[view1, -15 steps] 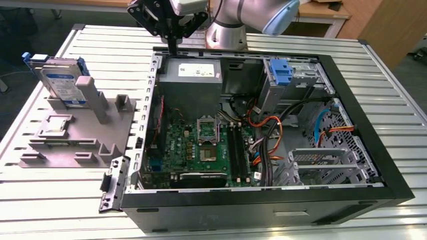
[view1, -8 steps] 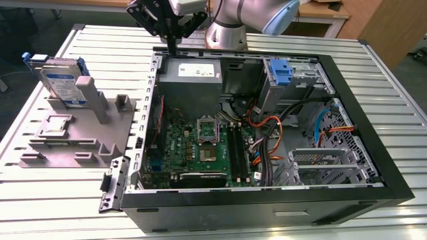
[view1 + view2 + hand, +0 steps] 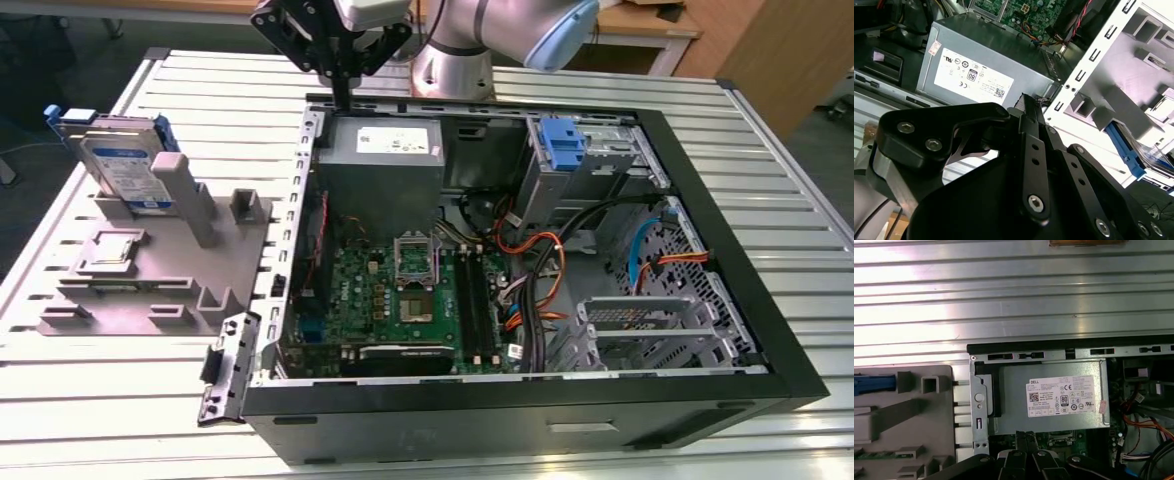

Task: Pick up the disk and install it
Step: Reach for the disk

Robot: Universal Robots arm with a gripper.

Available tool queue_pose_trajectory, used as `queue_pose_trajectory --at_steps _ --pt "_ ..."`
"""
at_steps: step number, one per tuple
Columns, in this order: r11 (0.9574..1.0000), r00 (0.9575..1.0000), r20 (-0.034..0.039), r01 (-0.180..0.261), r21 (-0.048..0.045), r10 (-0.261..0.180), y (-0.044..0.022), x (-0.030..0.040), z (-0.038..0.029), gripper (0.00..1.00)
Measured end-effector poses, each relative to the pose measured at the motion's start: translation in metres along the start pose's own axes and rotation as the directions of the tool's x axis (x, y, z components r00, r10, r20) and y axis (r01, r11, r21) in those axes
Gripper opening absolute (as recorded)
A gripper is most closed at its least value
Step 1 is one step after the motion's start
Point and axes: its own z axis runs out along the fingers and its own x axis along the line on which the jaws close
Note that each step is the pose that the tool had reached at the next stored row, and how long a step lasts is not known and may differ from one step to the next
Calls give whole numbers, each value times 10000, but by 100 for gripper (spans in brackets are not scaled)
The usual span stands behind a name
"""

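Note:
The disk is a silver drive with a blue-and-white label and blue side rails. It stands on edge in the grey fixture at the exterior view's left. One blue rail shows in the second wrist view, and the rail also appears in the first wrist view. My gripper hangs over the back edge of the open computer case, above the power supply and well apart from the disk. Its black fingers are pressed together with nothing between them; the gripper points down at the power supply.
A small square processor chip lies on the fixture in front of the disk. Inside the case are the motherboard, loose cables, a blue bracket in the upper bay and a metal drive cage. All rests on a slatted metal table.

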Motion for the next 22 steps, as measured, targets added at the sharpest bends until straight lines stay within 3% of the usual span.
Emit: queue_pose_trajectory --at_steps 15,22 --pt "10000 10000 0 0 0 0 19 58 0 10" --pt "10000 10000 0 0 0 0 24 122 -1 10"
